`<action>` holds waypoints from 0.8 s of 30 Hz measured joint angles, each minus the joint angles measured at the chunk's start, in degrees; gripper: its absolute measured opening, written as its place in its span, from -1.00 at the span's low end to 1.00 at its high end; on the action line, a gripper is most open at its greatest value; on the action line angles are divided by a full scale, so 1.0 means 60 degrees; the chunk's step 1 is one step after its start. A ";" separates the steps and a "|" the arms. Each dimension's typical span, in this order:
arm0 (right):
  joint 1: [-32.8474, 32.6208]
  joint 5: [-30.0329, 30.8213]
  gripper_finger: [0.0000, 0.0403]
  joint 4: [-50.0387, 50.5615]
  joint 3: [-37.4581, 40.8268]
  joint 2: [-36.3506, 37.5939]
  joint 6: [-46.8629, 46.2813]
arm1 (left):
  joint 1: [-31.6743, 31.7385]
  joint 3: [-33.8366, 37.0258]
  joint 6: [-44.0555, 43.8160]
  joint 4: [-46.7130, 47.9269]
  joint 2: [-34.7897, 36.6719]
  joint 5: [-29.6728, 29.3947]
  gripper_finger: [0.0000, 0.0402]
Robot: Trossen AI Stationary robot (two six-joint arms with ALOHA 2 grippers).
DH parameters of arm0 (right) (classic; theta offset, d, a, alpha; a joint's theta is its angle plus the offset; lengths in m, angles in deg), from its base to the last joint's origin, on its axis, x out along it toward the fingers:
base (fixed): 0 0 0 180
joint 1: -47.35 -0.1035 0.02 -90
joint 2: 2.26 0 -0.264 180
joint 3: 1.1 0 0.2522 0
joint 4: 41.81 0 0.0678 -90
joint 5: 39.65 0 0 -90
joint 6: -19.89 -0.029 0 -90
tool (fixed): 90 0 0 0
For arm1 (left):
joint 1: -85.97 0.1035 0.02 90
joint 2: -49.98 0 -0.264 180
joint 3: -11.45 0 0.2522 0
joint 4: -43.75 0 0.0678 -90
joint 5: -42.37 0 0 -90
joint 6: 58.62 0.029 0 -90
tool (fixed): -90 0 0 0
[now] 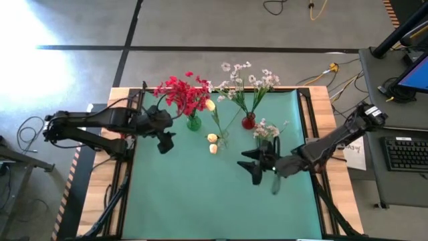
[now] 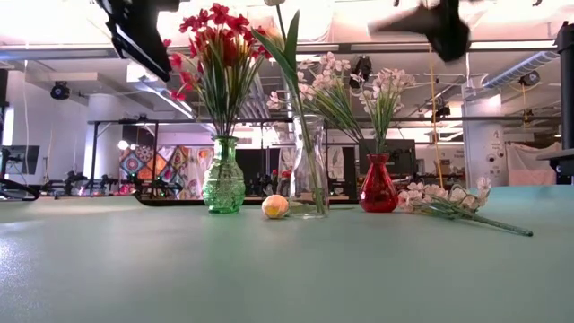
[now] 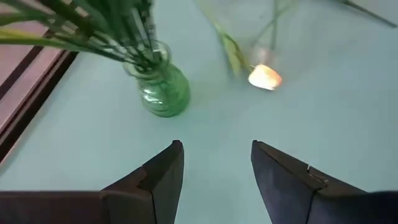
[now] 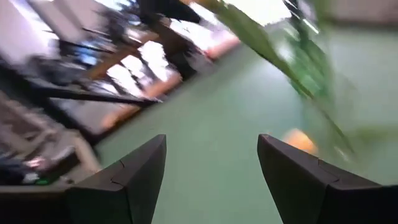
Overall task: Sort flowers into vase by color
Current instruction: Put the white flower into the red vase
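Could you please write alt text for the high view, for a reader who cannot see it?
Three vases stand on a green mat: a green vase of red flowers, a clear vase with a yellow rosebud, a red vase of white sprays. The left gripper and right gripper hover open, empty.

Red flowers [image 1: 182, 94] in green vase [image 1: 193, 122]; white spray [image 1: 267, 130] lies by right pincer [image 1: 252, 165].

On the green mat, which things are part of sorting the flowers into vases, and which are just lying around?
Part of the job:
- red flowers in the green vase
- white flowers in the red vase
- clear vase with a cream rosebud
- loose white spray
- loose cream rosebuds

Lying about:
- nothing else
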 joint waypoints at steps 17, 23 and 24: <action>0.1551 -0.1758 0.21 0.6471 0.0000 -0.0204 -0.6251 | -0.0715 -0.1017 -0.0203 0.0528 0.0696 -0.0336 -0.12; 0.1822 -0.2475 0.15 0.7588 0.0000 -0.0864 -0.7465 | -0.1748 -0.0356 -0.1392 0.0548 0.1322 -0.1425 -0.12; 0.1869 -0.2603 0.14 0.7581 0.0000 -0.0995 -0.7536 | -0.1949 -0.0228 -0.1607 0.0543 0.1428 -0.1619 -0.12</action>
